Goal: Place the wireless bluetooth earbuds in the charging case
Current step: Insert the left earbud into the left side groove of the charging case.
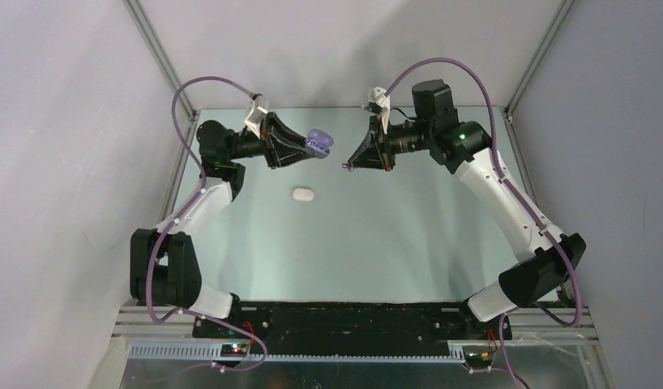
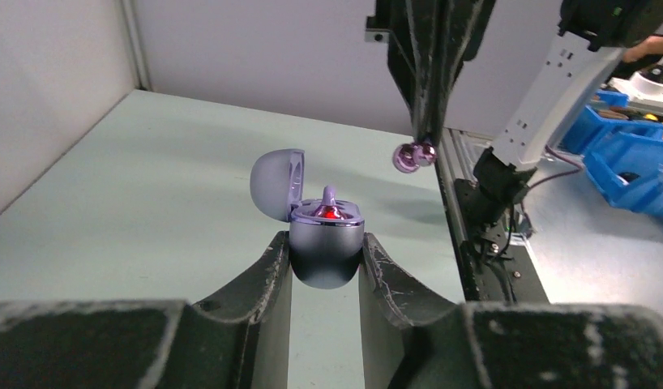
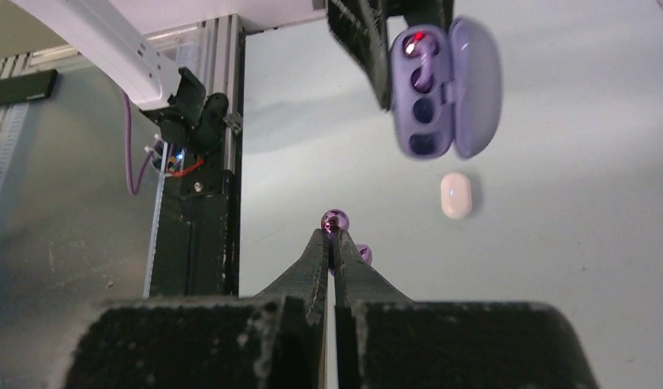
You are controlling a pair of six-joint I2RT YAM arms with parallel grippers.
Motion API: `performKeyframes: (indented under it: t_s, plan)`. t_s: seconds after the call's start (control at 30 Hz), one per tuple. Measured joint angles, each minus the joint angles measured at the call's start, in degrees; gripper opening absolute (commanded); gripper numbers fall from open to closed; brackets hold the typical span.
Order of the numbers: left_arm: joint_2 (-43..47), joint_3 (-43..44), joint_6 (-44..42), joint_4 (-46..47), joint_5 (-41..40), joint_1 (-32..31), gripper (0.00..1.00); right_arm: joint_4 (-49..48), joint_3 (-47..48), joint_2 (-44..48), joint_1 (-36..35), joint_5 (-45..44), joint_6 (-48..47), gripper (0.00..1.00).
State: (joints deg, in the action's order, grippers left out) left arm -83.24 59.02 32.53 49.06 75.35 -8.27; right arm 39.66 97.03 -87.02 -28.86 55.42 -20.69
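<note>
My left gripper (image 1: 312, 148) is shut on an open purple charging case (image 1: 319, 143) and holds it above the table. In the left wrist view the case (image 2: 327, 243) sits between my fingers with its lid (image 2: 278, 182) swung left. A red light glows inside, and a purple piece (image 2: 329, 195) stands up in it. My right gripper (image 1: 348, 166) is shut on a purple earbud (image 3: 335, 219), held in the air just right of the case. The earbud also shows in the left wrist view (image 2: 415, 156). The case's wells face the right wrist view (image 3: 424, 89). White earbuds are out of view.
A closed white case (image 1: 302, 194) lies on the pale green table (image 1: 377, 243) below the two grippers, and shows in the right wrist view (image 3: 456, 195). Grey walls and metal frame rails (image 1: 162, 57) enclose the table. Blue bins (image 2: 628, 154) stand beyond the table.
</note>
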Motion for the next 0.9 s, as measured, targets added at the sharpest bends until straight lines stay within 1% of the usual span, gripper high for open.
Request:
performKeyframes:
  t_s: [0.17,0.4,0.63,0.9]
  plan:
    - [-0.22,-0.28,0.00,1.16,3.21,-1.64,0.00,-4.90,0.02,-0.02,-0.98,-0.42,4.07,0.00]
    - [1.38,-3.72,-1.55,1.68,6.34,-3.98,0.00,-8.81,2.51,-2.19,-3.58,-0.46,6.16,0.00]
    - [1.66,-3.82,-2.05,1.84,6.93,-5.09,0.00,-9.11,2.64,-2.56,-5.51,-0.46,5.64,0.00]
    - [1.66,-3.72,-2.05,1.38,6.84,-5.11,0.00,-9.09,1.55,-2.43,-5.64,-0.72,5.38,0.00]
